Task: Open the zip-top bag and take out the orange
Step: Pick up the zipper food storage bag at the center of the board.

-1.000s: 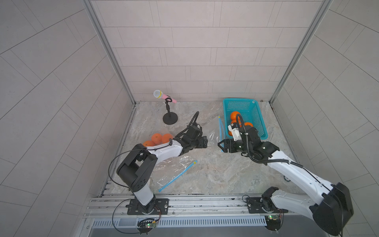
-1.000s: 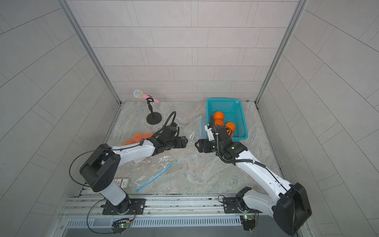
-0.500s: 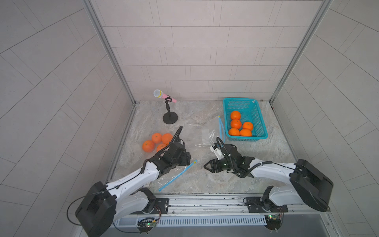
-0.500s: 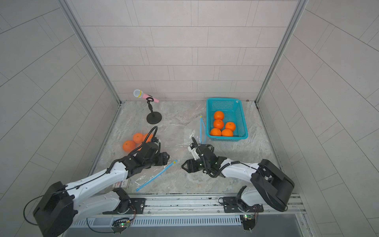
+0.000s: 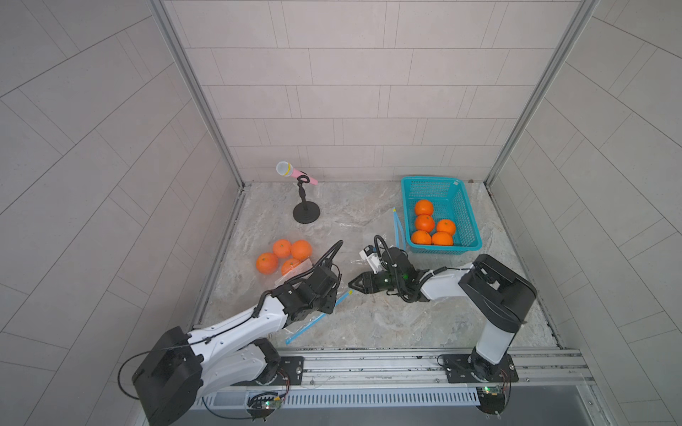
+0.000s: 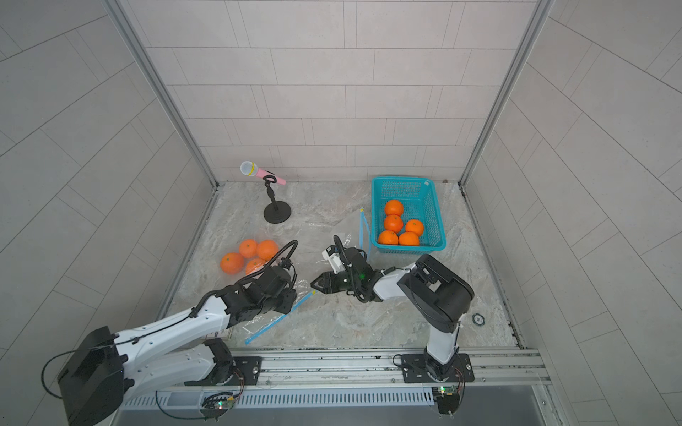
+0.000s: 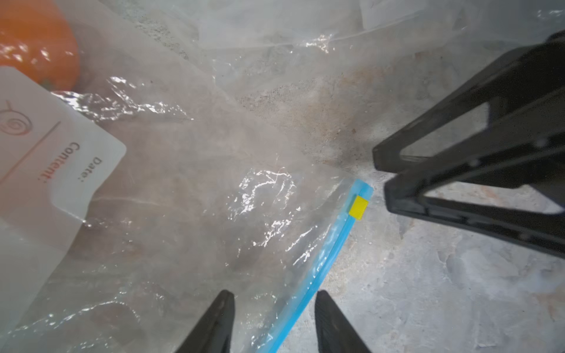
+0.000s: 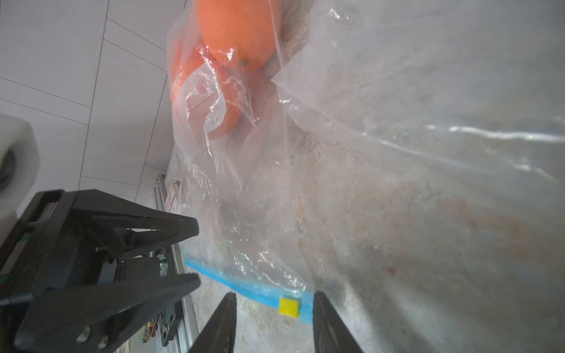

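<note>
- Marble tabletop (image 5: pixel 387 324) is enclosed by tiled walls on three sides; both arm bases are mounted on a rail at the near edge.
- Left arm (image 5: pixel 236 332) is stretched low over the near-left part of the table; right arm (image 5: pixel 443 286) is folded low, with the wrist pointed at the left one.
- Clear zip-top bag (image 7: pixel 214 198) is laid flat on the table's left half and partly covered by the left wrist in both top views; its white label (image 7: pixel 61 159) is printed "Date" and "Content".
- Teal basket (image 5: pixel 443 250) is set at the far right, well apart from the bag, with five loose oranges (image 5: pixel 424 223) inside.
- A second clear bag (image 5: pixel 396 228) is seen just beside the basket; contents cannot be told.
- Pink microphone on a black stand (image 5: pixel 305 214) is placed at the far centre-left.
- Four oranges (image 5: pixel 282 248) are bunched at the bag's far end, inside the plastic.
- Left gripper (image 7: pixel 273 298): jaws are parted, with the bag's blue zip strip (image 7: pixel 330 244) passed between them; nothing is clamped.
- Right gripper (image 8: pixel 272 298): jaws are parted on either side of the yellow slider (image 8: pixel 289 307), with a gap visible on one side; nothing is gripped.
- The slider is found at the strip end nearest the right gripper; the zip is not seen opened.
</note>
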{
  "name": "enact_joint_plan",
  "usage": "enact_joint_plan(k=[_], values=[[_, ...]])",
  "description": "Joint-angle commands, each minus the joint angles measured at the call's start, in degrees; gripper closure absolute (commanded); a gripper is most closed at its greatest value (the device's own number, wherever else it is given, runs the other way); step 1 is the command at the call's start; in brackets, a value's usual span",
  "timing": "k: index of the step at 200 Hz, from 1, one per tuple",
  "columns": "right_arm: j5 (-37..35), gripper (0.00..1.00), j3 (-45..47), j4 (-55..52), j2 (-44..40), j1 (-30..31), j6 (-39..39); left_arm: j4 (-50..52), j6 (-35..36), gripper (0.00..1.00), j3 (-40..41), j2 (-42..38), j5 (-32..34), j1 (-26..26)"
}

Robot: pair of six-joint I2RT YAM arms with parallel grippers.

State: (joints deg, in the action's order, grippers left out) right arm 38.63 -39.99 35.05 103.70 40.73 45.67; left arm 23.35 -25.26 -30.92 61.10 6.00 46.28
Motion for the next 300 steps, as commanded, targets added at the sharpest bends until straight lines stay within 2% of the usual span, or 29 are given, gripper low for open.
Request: enact_joint_plan(k=[1, 9, 41, 64, 86, 98, 114, 127, 148, 167, 181, 202, 232, 257, 278, 300], values=[[4.13, 0.59, 1.31, 7.09, 2.82, -1.4, 2.62, 1.68, 1.77, 0.27, -1.08, -1.39, 8.82, 3.77], [4.62, 0.59, 1.31, 7.22, 3.29, -1.4, 2.35, -0.18, -0.3, 0.21, 0.05, -1.66, 9.75, 5.1], [6.69, 0.59, 2.39, 7.54, 2.15, -1.23, 2.49, -9.44, -6.07, 0.19, 2.76, -1.47, 5.19, 5.27], [7.66, 0.61, 1.54, 8.52, 4.2, -1.52, 3.07, -7.98, -7.41, 0.19, 1.83, -0.7, 13.28, 8.25], [10.42, 0.65, 2.34, 16.99, 6.92, -1.53, 7.66, -15.35, -13.04, 0.18, 6.46, -5.76, 10.85, 8.27], [10.02, 0.65, 3.15, 17.59, 6.5, -1.53, 7.73, -20.55, -16.71, 0.1, 9.24, -8.83, 8.46, 8.31], [7.5, 0.63, 3.83, 13.37, 3.72, -1.11, 5.41, -21.59, -19.49, 0.0, 10.43, -11.71, 10.36, 8.14], [4.85, 0.62, 3.83, 8.85, 1.83, -0.69, 3.53, -17.24, -18.43, 0.0, 8.63, -12.62, 13.01, 7.96], [2.37, 0.61, 3.8, 7.07, 1.43, -0.47, 2.47, -16.7, -16.76, 0.0, 7.88, -11.78, 11.67, 7.51], [2.59, 0.61, 6.13, 13.2, 3.87, -0.47, 5.45, -18.98, -22.55, 0.0, 10.31, -10.5, 10.0, 7.39], [3.62, 0.65, 6.43, 19.03, 6.6, -0.51, 8.37, -26.21, -26.08, 0.01, 13.66, -11.87, 4.74, 7.33], [2.41, 0.68, 7.21, 21.11, 6.95, -0.45, 9.12, -33.96, -32.03, 0.0, 18.19, -12.75, 2.54, 7.01], [1.16, 0.67, 7.44, 20.19, 6.17, -0.6, 7.55, -34.33, -35.9, 0.0, 19.02, -13.95, 3.32, 6.98], [2.65, 0.68, 6.9, 29.45, 11.77, -1.08, 12.23, -30.66, -39.02, 0.0, 19.31, -13.74, 7.13, 6.8], [3.73, 0.7, 6.38, 32.97, 14.11, -0.84, 14.47, -32.01, -38.82, 0.0, 19.93, -11.87, 9.19, 6.64], [2.92, 0.74, 7.1, 32.26, 13.21, -0.83, 13.58, -33.21, -37.67, 0.0, 19.05, -7.69, 7.78, 5.13]])
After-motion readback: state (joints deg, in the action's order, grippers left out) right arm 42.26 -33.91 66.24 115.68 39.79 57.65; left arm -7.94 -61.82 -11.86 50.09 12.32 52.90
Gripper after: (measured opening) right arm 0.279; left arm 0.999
